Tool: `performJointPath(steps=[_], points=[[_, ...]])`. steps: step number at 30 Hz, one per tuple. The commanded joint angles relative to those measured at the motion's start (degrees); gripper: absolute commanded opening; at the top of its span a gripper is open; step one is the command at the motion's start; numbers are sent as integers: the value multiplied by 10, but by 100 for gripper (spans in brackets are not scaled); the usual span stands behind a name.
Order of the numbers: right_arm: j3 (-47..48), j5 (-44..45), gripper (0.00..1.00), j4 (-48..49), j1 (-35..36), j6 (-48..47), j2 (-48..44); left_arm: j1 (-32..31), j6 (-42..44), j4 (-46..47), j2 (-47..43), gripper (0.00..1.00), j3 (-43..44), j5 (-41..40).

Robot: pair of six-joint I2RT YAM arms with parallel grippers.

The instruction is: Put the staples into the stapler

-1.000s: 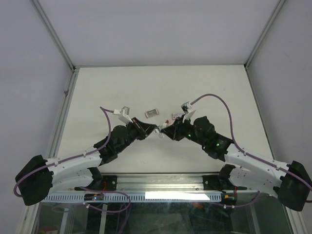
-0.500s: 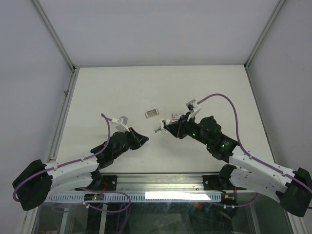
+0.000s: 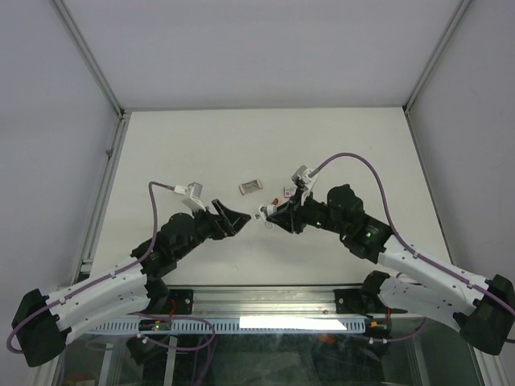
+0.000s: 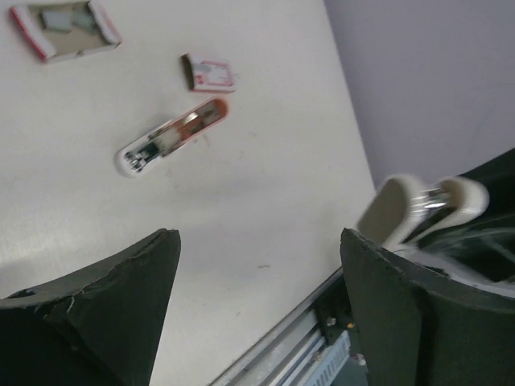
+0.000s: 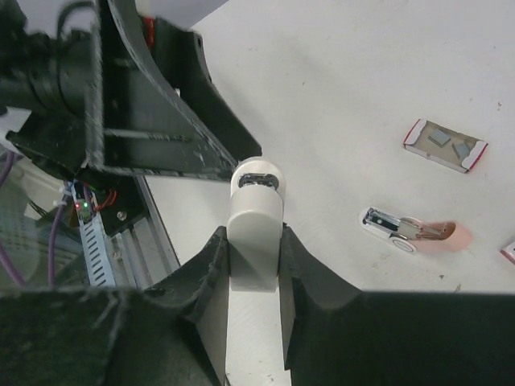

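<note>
One stapler (image 5: 256, 211), white, clamped in R pincer (image 5: 255, 241); L pincer (image 4: 257, 237) wide apart, just beside stapler's tip. Staples (image 4: 64, 28) lie on worktop (image 3: 338, 145) beyond, apart from both.

- Staples tray (image 4: 64, 28): upper left, left wrist view, on worktop (image 4: 257, 217).
- Box sleeve (image 4: 209, 74): right of tray.
- Stapler (image 4: 173, 137): below sleeve, apart.
- Rounded block (image 5: 256, 241): between right fingers (image 5: 201, 281), right wrist view.

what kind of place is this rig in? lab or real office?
Looks like an enclosed lab cell, not an office: bare white table walled in with aluminium frame posts, left arm and right arm bolted to a rail, and an open staple box and stapler as props.
</note>
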Motion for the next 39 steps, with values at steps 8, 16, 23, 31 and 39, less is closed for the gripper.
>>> performJointPath(steps=[8,16,23,31,39], points=[[29,-55,0,-11,2,-157,17,25,8,-82,71,83,189,168],[-16,-81,0,47,3,-220,-19,54,-7,-102,103,60,182,246],[-27,-100,0,61,5,-240,-26,55,-32,-91,101,56,163,250],[-28,-108,0,61,11,-257,-20,56,-33,-80,114,52,158,258],[-38,-120,0,73,17,-270,-20,67,-39,-64,118,38,150,266]])
